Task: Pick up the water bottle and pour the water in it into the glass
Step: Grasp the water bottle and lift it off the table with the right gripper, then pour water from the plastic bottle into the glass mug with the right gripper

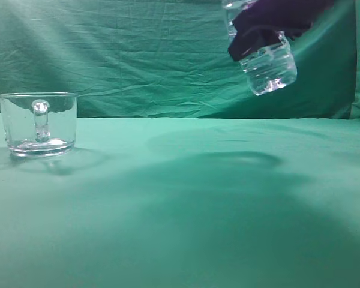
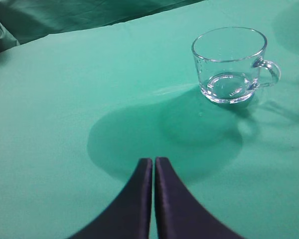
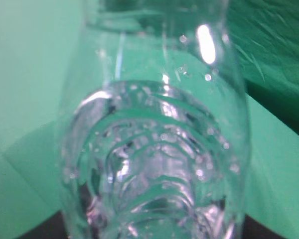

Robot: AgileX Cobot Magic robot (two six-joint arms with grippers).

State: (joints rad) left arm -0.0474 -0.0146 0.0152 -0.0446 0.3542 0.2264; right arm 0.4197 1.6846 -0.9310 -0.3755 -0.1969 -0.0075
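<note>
The right gripper (image 1: 270,27), a dark shape at the top right of the exterior view, is clamped around the middle of the water bottle (image 1: 265,60) and holds it high above the table (image 1: 216,198), tilted, with its ribbed base pointing down and to the right. The bottle's upper part runs out of the top of the frame, so its neck cannot be seen. In the right wrist view the bottle (image 3: 154,149) fills the picture: clear, thin plastic with curved ribs, droplets clinging to the wall, and the water (image 3: 149,189) pooled in the ribbed end. No label or lettering can be made out on it.

The glass (image 1: 39,123) stands upright at the far left of the table, well apart from the lifted bottle. It is a short, wide, clear mug with straight sides, a thick base and a looped handle (image 2: 269,74); it carries no readable marking.

The left gripper (image 2: 154,172) hangs high over the cloth near the glass, its 2 dark fingers (image 2: 137,199) pressed together on nothing. The table is draped in smooth green fabric, with a creased green backdrop (image 1: 138,54) behind.
</note>
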